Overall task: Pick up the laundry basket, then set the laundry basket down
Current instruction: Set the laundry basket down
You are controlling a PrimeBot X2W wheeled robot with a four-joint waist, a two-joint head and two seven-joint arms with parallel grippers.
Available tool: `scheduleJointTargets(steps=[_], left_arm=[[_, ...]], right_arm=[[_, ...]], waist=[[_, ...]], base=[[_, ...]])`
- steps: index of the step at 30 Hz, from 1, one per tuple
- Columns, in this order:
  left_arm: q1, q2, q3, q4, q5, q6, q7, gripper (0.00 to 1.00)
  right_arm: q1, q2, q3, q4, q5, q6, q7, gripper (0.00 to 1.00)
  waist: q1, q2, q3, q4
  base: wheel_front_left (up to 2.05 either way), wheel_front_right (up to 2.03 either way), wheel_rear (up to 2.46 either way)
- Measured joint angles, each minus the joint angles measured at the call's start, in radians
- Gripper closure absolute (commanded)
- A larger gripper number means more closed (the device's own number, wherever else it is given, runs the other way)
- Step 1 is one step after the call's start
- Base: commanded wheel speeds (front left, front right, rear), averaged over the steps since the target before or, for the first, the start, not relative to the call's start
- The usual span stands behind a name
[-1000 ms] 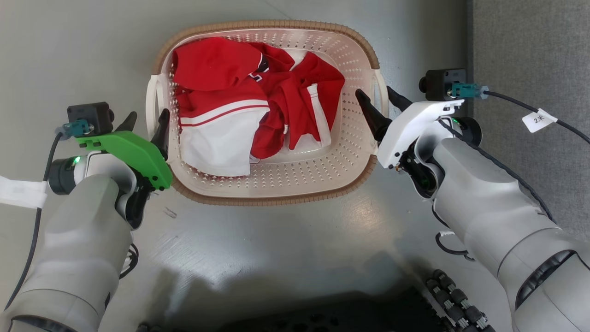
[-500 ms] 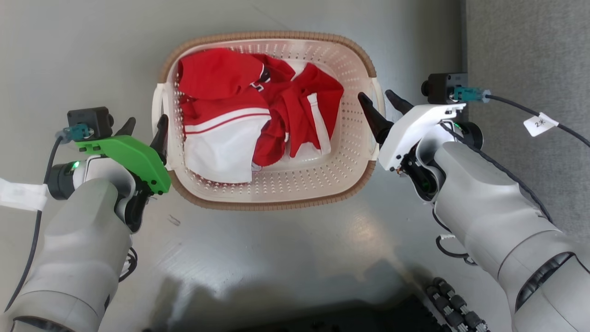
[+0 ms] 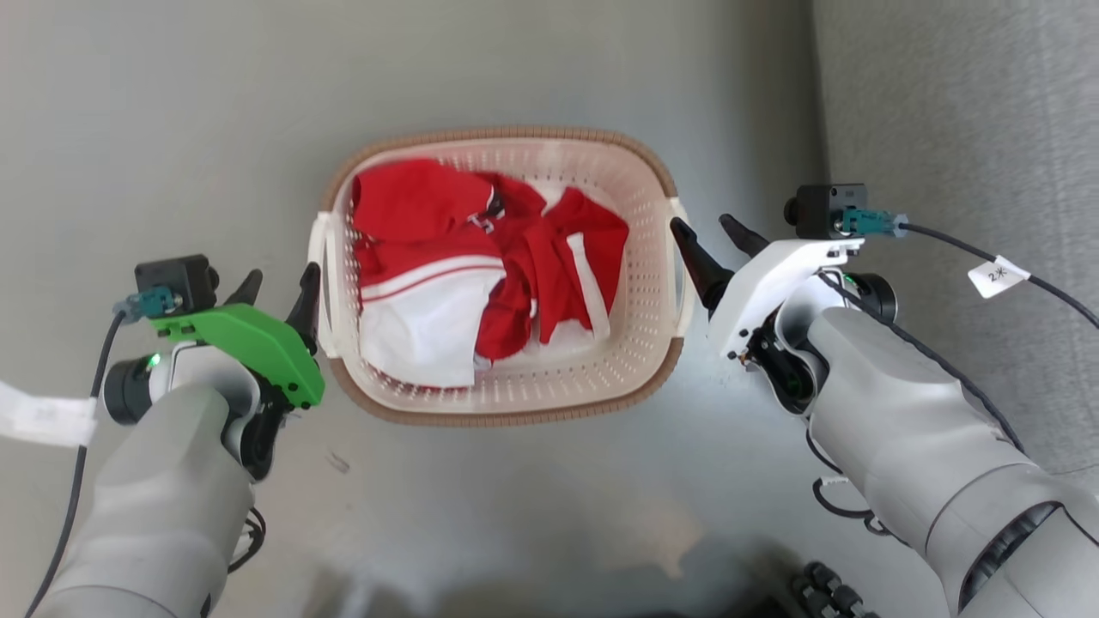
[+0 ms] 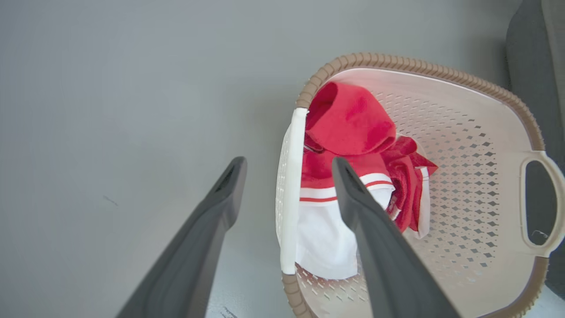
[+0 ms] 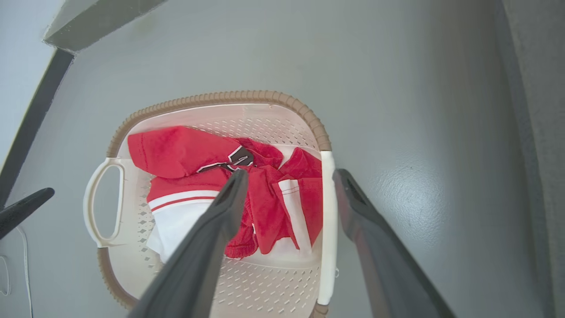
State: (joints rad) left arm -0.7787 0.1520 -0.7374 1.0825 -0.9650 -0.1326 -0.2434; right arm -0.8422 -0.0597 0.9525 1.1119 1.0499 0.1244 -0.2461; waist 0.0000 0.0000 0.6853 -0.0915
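Note:
The laundry basket [image 3: 498,137] stands on the grey floor, cream and perforated with a brown rim, holding red and white clothes [image 3: 481,275]. My left gripper [image 3: 282,275] is open beside the basket's left handle [image 3: 318,283]. In the left wrist view that handle [image 4: 289,194] lies between the two fingers of the left gripper [image 4: 288,161], farther down and untouched. My right gripper [image 3: 701,223] is open at the right handle [image 3: 684,266]. The right wrist view shows this handle [image 5: 327,221] between the spread fingers of the right gripper [image 5: 290,173], with a gap all round.
A grey sofa [image 3: 962,129] borders the floor on the right. The robot's dark base [image 3: 824,592] shows at the bottom edge. A wall with a dark skirting [image 5: 35,101] runs past the basket's left side. Bare floor surrounds the basket.
The whole head view has shifted and the basket looks smaller, so the camera has risen. Both grippers stay open and now stand farther from the handles. The basket stays on the floor.

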Motion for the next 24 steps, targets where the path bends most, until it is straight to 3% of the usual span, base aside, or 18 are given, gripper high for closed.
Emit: scheduleJointTargets(steps=[11,24], left_arm=[[0.055,0.012,0.025,-0.08,-0.005,0.0,-0.005,0.0],[0.142,0.058,0.192,-0.269,0.104,0.001,-0.005,0.0]], right_arm=[[0.017,-0.049,-0.1,-0.064,-0.044,0.0,-0.001,0.0],[0.159,-0.116,-0.286,-0.273,-0.193,-0.022,-0.001,0.0]], waist=[[0.0,0.0,-0.148,0.002],[0.0,0.0,-0.347,0.019]], base=[[0.0,0.0,0.0],[0.0,0.0,0.0]])
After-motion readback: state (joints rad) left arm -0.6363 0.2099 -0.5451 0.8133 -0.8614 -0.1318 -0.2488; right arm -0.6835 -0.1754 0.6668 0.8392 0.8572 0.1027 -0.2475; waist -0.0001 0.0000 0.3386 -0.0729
